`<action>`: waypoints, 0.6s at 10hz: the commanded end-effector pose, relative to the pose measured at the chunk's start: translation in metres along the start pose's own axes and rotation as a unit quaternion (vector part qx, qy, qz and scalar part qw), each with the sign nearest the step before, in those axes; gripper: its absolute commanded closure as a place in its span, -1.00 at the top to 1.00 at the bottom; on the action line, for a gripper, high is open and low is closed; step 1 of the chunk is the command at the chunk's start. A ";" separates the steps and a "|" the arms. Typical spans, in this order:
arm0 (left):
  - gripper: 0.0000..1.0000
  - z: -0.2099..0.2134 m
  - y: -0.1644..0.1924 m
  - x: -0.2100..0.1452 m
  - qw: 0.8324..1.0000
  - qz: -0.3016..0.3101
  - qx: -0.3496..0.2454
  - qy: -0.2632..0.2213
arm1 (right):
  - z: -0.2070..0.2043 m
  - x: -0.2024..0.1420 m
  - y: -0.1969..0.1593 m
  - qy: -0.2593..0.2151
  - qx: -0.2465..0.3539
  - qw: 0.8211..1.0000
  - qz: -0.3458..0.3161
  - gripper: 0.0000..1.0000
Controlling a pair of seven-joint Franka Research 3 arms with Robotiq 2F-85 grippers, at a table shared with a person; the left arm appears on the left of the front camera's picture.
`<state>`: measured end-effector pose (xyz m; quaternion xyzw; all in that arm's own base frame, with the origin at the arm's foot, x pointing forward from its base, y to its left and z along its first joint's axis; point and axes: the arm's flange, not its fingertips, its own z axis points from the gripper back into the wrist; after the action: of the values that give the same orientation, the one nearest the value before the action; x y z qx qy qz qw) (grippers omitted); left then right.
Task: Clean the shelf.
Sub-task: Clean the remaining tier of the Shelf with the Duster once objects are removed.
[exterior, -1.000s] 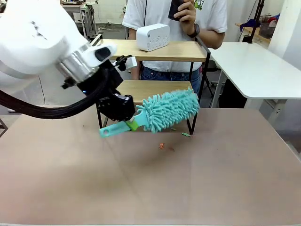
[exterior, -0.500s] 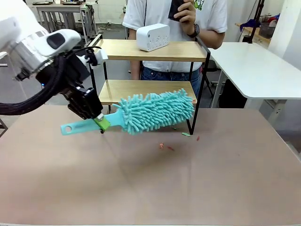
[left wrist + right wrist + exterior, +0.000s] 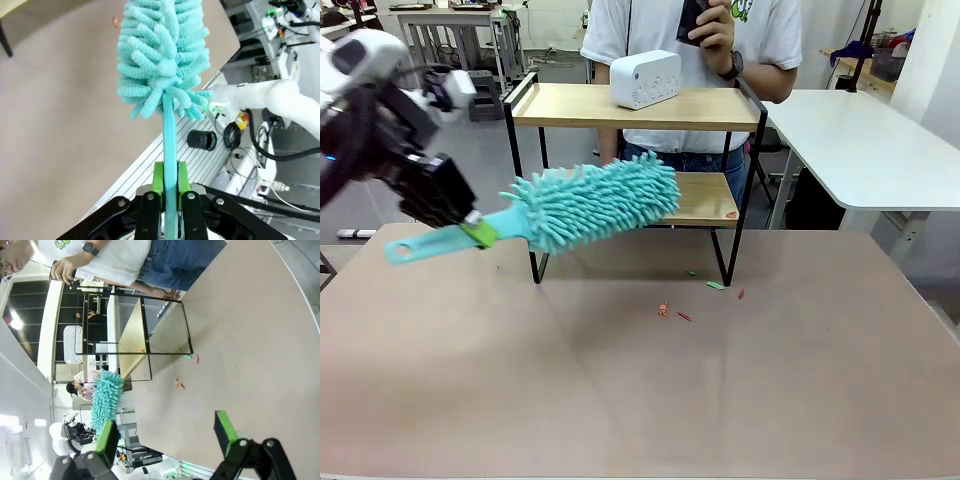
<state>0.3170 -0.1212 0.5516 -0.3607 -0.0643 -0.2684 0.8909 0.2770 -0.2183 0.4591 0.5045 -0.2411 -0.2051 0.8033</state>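
The shelf [image 3: 630, 106] stands at the table's far side, a black frame with two wooden boards. My left gripper [image 3: 470, 226] is shut on the handle of a teal fluffy duster [image 3: 590, 200], left of the shelf. The duster head hangs tilted in front of the shelf's left half, before the lower board and reaching below it. In the left wrist view the green pads [image 3: 158, 179] clamp the teal handle [image 3: 169, 145] below the duster head [image 3: 162, 55]. My right gripper [image 3: 166, 435] is open and holds nothing; its view shows the shelf [image 3: 131, 335] and the duster [image 3: 105, 400] far off.
A white box-like device [image 3: 645, 78] sits on the top board. Small crumbs [image 3: 663, 310] lie on the brown table in front of the shelf, and one speck [image 3: 731, 214] sits on the lower board. A person [image 3: 690, 30] stands behind the shelf. A white table [image 3: 860, 140] is at the right.
My left arm has swung left and up, drawing the duster leftward from the shelf's right side to its left half. The right gripper stays open.
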 end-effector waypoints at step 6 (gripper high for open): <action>-0.75 0.080 0.036 -0.103 0.999 -0.010 -0.026 0.037 | -0.001 0.002 0.001 -0.007 0.011 1.000 0.012 1.00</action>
<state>0.2359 0.0230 0.5532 -0.3699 -0.0241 -0.3032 0.8779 0.2770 -0.2184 0.4589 0.5045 -0.2408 -0.2054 0.8033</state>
